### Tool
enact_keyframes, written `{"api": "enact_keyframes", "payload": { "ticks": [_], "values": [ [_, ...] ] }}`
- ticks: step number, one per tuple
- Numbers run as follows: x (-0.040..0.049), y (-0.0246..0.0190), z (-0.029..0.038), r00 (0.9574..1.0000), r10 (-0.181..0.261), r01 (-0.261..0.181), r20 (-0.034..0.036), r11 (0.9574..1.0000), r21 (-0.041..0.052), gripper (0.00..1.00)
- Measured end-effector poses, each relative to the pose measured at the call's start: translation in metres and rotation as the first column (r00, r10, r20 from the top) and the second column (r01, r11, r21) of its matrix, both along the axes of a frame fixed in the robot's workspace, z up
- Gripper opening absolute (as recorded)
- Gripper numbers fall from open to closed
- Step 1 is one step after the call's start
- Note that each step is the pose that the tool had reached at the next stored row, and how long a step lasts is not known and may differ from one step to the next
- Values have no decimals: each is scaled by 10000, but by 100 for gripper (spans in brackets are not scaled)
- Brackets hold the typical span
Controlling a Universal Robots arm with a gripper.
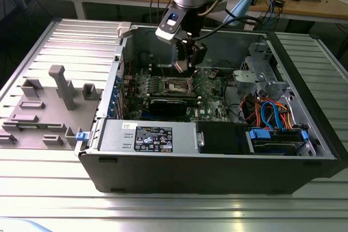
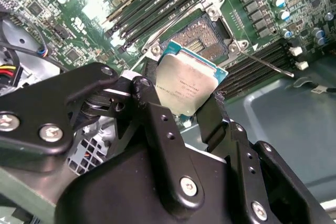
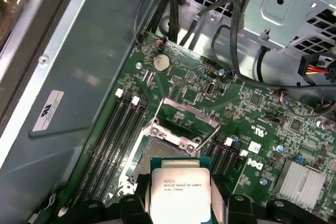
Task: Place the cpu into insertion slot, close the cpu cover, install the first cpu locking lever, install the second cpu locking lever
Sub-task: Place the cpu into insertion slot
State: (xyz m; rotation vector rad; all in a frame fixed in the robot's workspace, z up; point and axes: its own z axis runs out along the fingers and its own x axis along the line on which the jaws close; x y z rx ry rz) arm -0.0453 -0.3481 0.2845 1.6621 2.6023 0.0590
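The gripper (image 1: 185,62) hangs inside the open computer case (image 1: 217,153), a little above the centre of the exterior view, over the green motherboard (image 1: 209,93). The case lies on a ribbed metal worktop (image 1: 54,194), and a grey fixture (image 1: 60,99) sits at the exterior view's left.

The two black fingers (image 2: 157,124) are clamped on opposite edges of the cpu (image 2: 190,83). It is held metal side up, tilted and clear of the board. Just beyond it lies the insertion slot (image 2: 202,35), with its contacts bare. In the first wrist view the cpu cover (image 3: 176,136) seems to stand raised at the far edge of the slot, though the angle makes this hard to judge. A thin locking lever (image 2: 268,64) juts free beside the slot, across the black memory slots (image 2: 252,69).
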Motion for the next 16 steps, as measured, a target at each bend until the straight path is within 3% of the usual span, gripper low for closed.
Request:
{"api": "enact_keyframes", "payload": {
  "ticks": [3, 5, 7, 11, 16],
  "values": [
    [-6, 4, -75, 10000, -65, 65, 0, 10000, -12, 54],
    [-6, 4, -115, 9993, -364, 364, 0, 9993, -15, 54],
    [-7, 4, -165, 9951, -988, 988, -1, 9951, -15, 54],
    [-7, 3, -188, 9871, -1603, 1603, -1, 9871, -18, 54],
    [-7, 4, -191, 9866, -1634, 1633, 0, 9866, -16, 54]
  ]
}}
